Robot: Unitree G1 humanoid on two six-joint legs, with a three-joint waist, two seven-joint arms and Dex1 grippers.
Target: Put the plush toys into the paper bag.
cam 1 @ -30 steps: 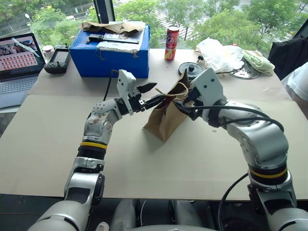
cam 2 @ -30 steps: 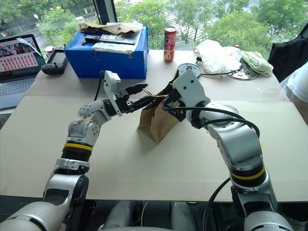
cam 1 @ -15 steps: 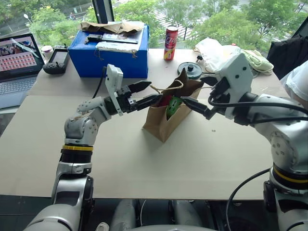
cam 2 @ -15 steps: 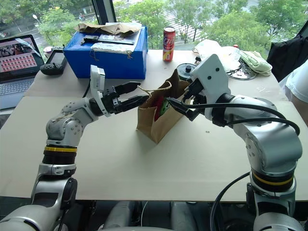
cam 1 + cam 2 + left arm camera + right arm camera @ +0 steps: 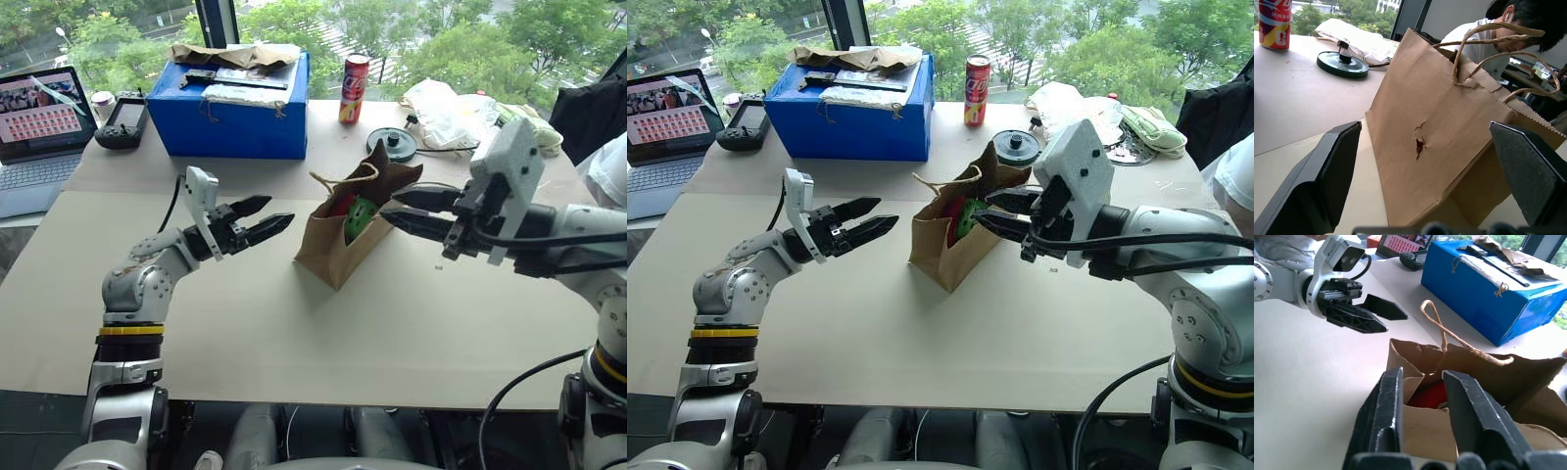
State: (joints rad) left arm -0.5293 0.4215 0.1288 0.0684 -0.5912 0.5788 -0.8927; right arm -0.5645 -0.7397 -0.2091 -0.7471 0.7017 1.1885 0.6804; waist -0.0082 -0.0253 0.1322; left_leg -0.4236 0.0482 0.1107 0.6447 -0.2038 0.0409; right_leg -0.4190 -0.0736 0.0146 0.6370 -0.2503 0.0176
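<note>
On the near tabletop: 2 arms are reaching in from either side of the paper bag [image 5: 338, 250], which is standing a little tilted on the pale table [image 5: 294, 343].
Left gripper [image 5: 257, 220]: hanging just left of the bag with its 2 black fingers spread wide, gripping nothing, clear of the paper.
Right gripper [image 5: 404, 211]: hovering at the bag's right edge by the mouth, pointing left; its 2 fingers are sitting close together with a narrow gap between them, and the bag's paper wall is showing between them.
Paper bag, close up: brown kraft, twine handles [image 5: 1484, 49] looping above the rim, and a small tear [image 5: 1419, 144] is showing red through the side wall.
Plush toys: both are sitting inside the bag, the red one [image 5: 340, 206] toward the left of the opening, the green one [image 5: 359, 215] right beside it.
Behind the bag: a round dark disc [image 5: 392, 144] is lying on the table, with a red soda can [image 5: 354, 89] standing upright beyond it.
Far left: a blue box [image 5: 235, 108] is carrying crumpled brown paper [image 5: 230, 54], and a handheld controller [image 5: 122, 122] and an open laptop [image 5: 44, 122] are sitting further left.
Far right: a white plastic bag [image 5: 446, 108] is lying in a heap.
Person: someone's head and white shirt [image 5: 1469, 36] are showing past the bag in the left wrist view.
</note>
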